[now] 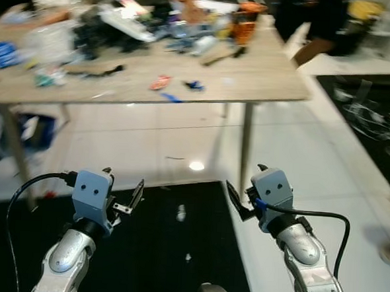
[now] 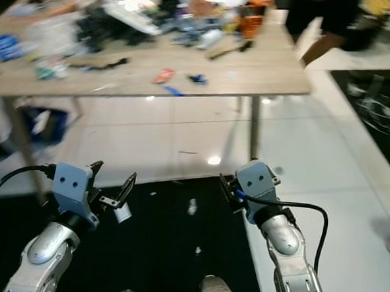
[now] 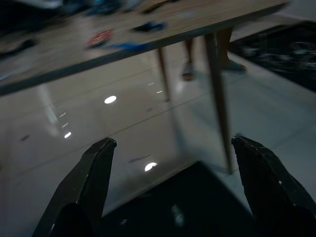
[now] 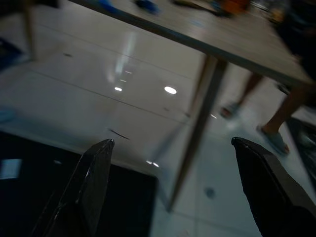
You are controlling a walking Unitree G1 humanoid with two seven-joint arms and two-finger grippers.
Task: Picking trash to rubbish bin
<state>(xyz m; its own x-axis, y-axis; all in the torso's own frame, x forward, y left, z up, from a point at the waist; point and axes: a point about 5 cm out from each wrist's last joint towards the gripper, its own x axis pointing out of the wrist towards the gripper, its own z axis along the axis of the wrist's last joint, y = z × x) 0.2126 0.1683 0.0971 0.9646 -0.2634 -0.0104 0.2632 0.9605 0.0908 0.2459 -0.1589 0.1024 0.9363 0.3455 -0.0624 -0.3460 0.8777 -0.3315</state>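
Floor is glossy white tile, with a black mat at 6 o'clock under the left arm. A second black patch with white marks sits at 3 o'clock.

Wooden table spans 10 to 1 o'clock, its top crowded with clutter, blurred, items mostly unreadable. Near the front edge lie loose trash pieces: red wrapper, blue scrap, blue strip, and a teal bit at 10 o'clock. An orange object stands at 12–1 o'clock.

Person in dark clothing is at 1–2 o'clock, beyond the table's far right corner; legs and sandalled feet show past the table leg in the right wrist view.

Blue item sits under the table at 9 o'clock; cannot tell if it's the bin.

Left gripper hovers at 7 o'clock over the mat, fingers wide apart, holding nothing. Right gripper hovers at 5 o'clock at the mat's edge, fingers also wide apart, holding nothing.

Small white scraps lie on the mat between the two grippers.
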